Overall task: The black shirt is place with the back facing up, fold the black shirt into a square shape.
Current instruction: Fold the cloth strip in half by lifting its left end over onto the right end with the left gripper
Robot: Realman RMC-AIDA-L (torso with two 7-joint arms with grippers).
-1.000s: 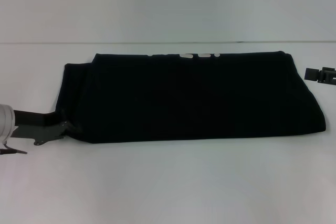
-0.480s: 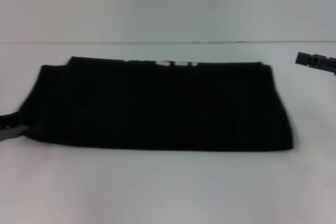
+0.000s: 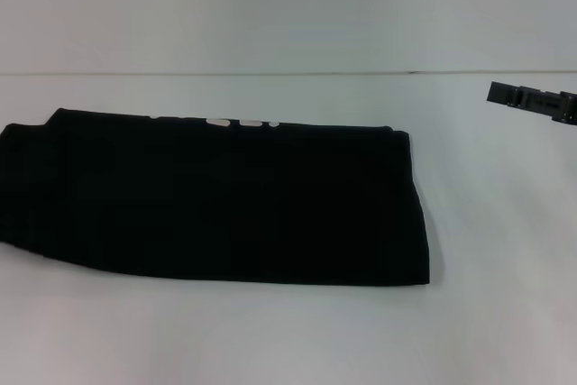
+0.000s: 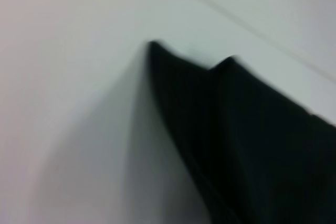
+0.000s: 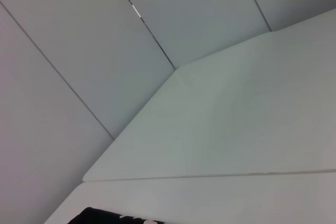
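**Shirt folded to a long band, final cross-fold not yet made**

The black shirt [image 3: 212, 200] lies flat on the white worktop [image 3: 297, 331] as a long band, its length running along the worktop. One short end reaches the worktop's left edge and runs out of the head view; the other short end stops about three-quarters of the way across, well apart from the right edge. A few white marks show along its far long edge. Judging from this shape, the lengthwise folds are done and the step in hand is the cross-fold that would turn the band into a square. That move calls for taking one short end by its corners and carrying it over the other, keeping the layers aligned so the edges meet.

The right hand [image 3: 532, 101] hovers near the worktop's far right corner, apart from the shirt and holding nothing; whether it is released or clenched I cannot tell. The left hand is nearly shut, most likely on the shirt's left end.

The left wrist view shows what the head view cuts off: the shirt's left end, with two pointed corners of stacked layers on bare worktop. The right wrist view shows mostly wall panels and worktop, with only a sliver of shirt.
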